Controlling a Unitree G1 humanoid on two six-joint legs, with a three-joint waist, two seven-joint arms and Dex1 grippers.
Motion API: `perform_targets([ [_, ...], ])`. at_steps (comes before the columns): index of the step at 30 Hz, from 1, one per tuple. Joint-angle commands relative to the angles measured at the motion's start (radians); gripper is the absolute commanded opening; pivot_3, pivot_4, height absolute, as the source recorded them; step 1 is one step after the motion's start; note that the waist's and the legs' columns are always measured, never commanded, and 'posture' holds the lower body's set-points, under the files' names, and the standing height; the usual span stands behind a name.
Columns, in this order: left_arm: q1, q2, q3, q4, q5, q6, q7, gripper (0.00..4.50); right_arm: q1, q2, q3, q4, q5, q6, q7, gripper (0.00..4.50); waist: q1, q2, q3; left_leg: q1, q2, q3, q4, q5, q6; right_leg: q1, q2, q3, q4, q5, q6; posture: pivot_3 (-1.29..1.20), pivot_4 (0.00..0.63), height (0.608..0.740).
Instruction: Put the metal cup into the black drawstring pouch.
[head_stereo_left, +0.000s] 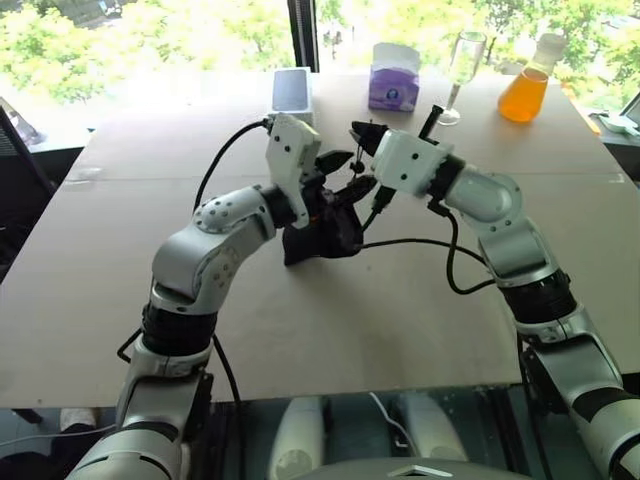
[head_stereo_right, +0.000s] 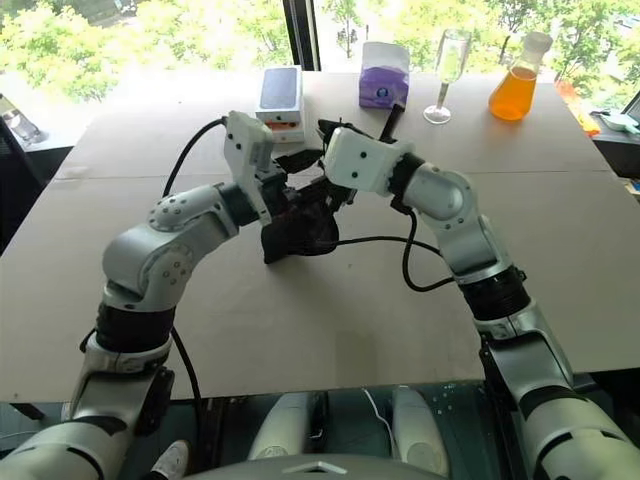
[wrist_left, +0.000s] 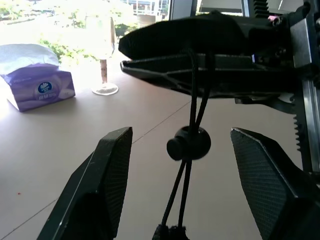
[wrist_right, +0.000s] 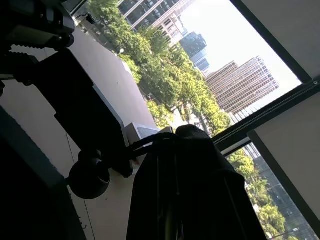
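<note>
The black drawstring pouch (head_stereo_left: 325, 235) hangs in a bunch just above the middle of the table, between my two hands. My right gripper (wrist_right: 182, 135) is shut on the pouch's thin black cord (wrist_left: 192, 100) and holds it up. A round cord lock (wrist_left: 188, 143) sits on the cord below that grip. My left gripper (wrist_left: 181, 132) is open, its fingers (wrist_left: 112, 165) on either side of the cord lock without touching it. The metal cup is hidden from view.
At the table's far edge stand a phone box (head_stereo_left: 292, 92), a purple tissue pack (head_stereo_left: 394, 80), a clear wine glass (head_stereo_left: 465, 65) and a flask of orange liquid (head_stereo_left: 524, 92). The brown table (head_stereo_left: 100, 300) stretches wide around the pouch.
</note>
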Motion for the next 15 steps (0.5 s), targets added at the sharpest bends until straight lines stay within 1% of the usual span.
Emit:
perform_targets([
  [1, -0.023, -0.010, -0.004, -0.022, 0.016, -0.016, -0.025, 2.69, -0.003, 0.012, -0.002, -0.051, 0.006, 0.001, -0.003, 0.00, -0.001, 0.000, 0.000, 0.000, 0.000, 0.000, 0.000, 0.000, 0.000, 0.000, 0.000, 0.000, 0.000, 0.000, 0.000, 0.00, 0.150, 0.740],
  [3, -0.016, -0.013, -0.008, -0.029, 0.023, -0.011, -0.029, 2.06, -0.004, 0.015, -0.001, -0.051, 0.008, 0.001, -0.002, 0.00, -0.001, 0.000, 0.000, 0.000, 0.000, 0.000, 0.000, 0.000, 0.000, 0.000, 0.000, 0.000, 0.000, 0.000, 0.000, 0.00, 0.150, 0.740],
  [4, -0.012, -0.014, -0.009, -0.032, 0.027, -0.010, -0.031, 1.43, -0.005, 0.015, -0.001, -0.051, 0.009, 0.001, -0.001, 0.00, -0.001, 0.000, 0.000, 0.000, 0.000, 0.000, 0.000, 0.000, 0.000, 0.000, 0.000, 0.000, 0.000, 0.000, 0.000, 0.00, 0.150, 0.740],
  [5, -0.009, -0.015, -0.008, -0.037, 0.031, -0.010, -0.029, 1.05, -0.005, 0.015, -0.002, -0.053, 0.011, 0.002, 0.000, 0.00, -0.001, 0.000, 0.000, 0.000, 0.000, 0.000, 0.000, 0.000, 0.000, 0.000, 0.000, 0.000, 0.000, 0.000, 0.000, 0.00, 0.150, 0.740],
  [6, -0.007, -0.016, -0.006, -0.041, 0.032, -0.008, -0.028, 0.53, -0.006, 0.015, -0.003, -0.054, 0.013, 0.003, 0.002, 0.00, -0.001, 0.000, 0.000, 0.000, 0.000, 0.000, 0.000, 0.000, 0.000, 0.000, 0.000, 0.000, 0.000, 0.000, 0.000, 0.00, 0.150, 0.740],
  [7, -0.004, -0.018, -0.005, -0.045, 0.033, -0.006, -0.027, 0.23, -0.005, 0.014, -0.005, -0.057, 0.014, 0.004, 0.004, 0.00, 0.000, 0.000, 0.000, 0.000, 0.000, 0.000, 0.000, 0.000, 0.000, 0.000, 0.000, 0.000, 0.000, 0.000, 0.000, 0.00, 0.150, 0.740],
  [15, 0.071, 0.001, -0.023, -0.042, 0.071, -0.003, -0.040, 0.22, -0.019, 0.009, -0.050, -0.034, 0.043, 0.028, -0.007, 0.00, -0.001, 0.000, 0.000, 0.000, 0.000, 0.000, 0.000, 0.000, 0.000, 0.000, 0.000, 0.000, 0.000, 0.000, 0.000, 0.00, 0.150, 0.740],
])
